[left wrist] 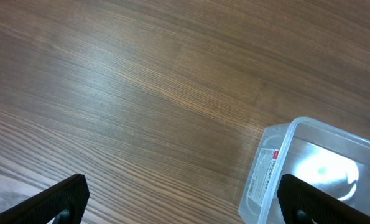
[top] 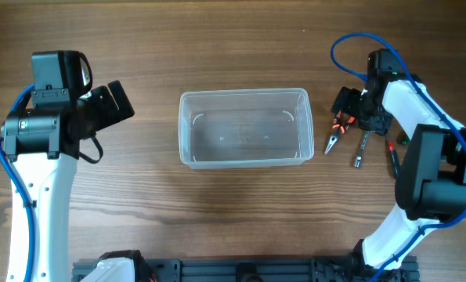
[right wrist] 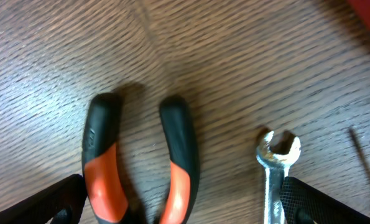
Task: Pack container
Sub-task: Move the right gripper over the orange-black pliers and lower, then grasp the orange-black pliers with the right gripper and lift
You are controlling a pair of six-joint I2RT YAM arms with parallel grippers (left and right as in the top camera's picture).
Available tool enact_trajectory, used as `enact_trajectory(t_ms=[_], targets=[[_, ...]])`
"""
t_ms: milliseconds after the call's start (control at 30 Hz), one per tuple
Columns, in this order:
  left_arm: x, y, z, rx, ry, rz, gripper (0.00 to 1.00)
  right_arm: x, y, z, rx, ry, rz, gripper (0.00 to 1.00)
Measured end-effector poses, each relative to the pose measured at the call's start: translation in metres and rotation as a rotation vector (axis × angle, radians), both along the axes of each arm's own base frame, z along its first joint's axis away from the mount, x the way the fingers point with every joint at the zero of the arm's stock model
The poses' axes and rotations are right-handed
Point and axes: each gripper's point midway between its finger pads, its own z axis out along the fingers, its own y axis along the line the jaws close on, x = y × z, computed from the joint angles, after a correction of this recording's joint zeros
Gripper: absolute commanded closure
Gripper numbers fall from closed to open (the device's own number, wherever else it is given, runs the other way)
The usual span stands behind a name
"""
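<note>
Cropping hides much in both wrist views. The left gripper (left wrist: 185, 208) shows only as two dark finger ends in the lower corners, spread wide with bare desk (left wrist: 122, 81) between them. The right gripper (right wrist: 185, 208) likewise shows just two dark ends at the lower corners, spread apart and pinching nothing. Between those ends lie the pliers (right wrist: 138, 168), whose black and orange handles run off the bottom edge so the nose is unseen there, and the wrench (right wrist: 278, 152), of which only the open head and a bit of shank appear. A thin metal piece (right wrist: 362, 146) at the right edge and a red patch (right wrist: 368, 9) in the top corner are too cropped to name. From overhead the right gripper's fingers are hard to pick out among dark parts above the pliers, and a screwdriver (top: 391, 157) with a red and black handle lies close against that arm. The container (top: 244, 128) sits upright at the middle of the desk, well apart from the left gripper and near the pliers; wood grain and glare show through its clear floor. The left wrist view catches only one corner of it, with a white label (left wrist: 268, 173) on the wall.
</note>
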Motion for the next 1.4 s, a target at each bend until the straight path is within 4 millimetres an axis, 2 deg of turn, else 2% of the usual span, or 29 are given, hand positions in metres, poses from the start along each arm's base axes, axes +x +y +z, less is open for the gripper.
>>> enact_trajectory(t_ms=[333,567,667,767,900,1100,1200,1300,1400], targets=[[0.0,0.0,0.0,-0.005,-0.001,0.006,0.0,-0.002,-0.002,-0.006,0.001,0.017,0.042,0.01],[0.0,0.0,0.0,-0.005,-0.001,0.006,0.0,-0.004,0.003,-0.006,0.019,0.028,0.113,0.08],[0.0,0.0,0.0,-0.005,-0.001,0.006,0.0,-0.007,0.011,-0.006,0.021,0.04,0.148,0.1],[0.0,0.0,0.0,-0.005,-0.001,0.007,0.0,-0.008,0.025,-0.007,0.022,0.049,0.189,0.18],[0.0,0.0,0.0,-0.005,-0.001,0.007,0.0,-0.008,0.036,-0.007,0.029,0.049,0.211,0.22],[0.0,0.0,0.0,-0.005,-0.001,0.007,0.0,-0.007,0.038,-0.006,0.045,0.046,0.207,0.12],[0.0,0.0,0.0,-0.005,-0.001,0.007,0.0,-0.006,0.039,-0.005,0.051,0.043,0.202,0.1],[0.0,0.0,0.0,-0.005,-0.001,0.007,0.0,-0.007,0.039,-0.005,0.05,0.047,0.198,0.01],[0.0,0.0,0.0,-0.005,-0.001,0.007,0.0,-0.021,0.032,-0.002,0.014,0.128,0.184,0.0]])
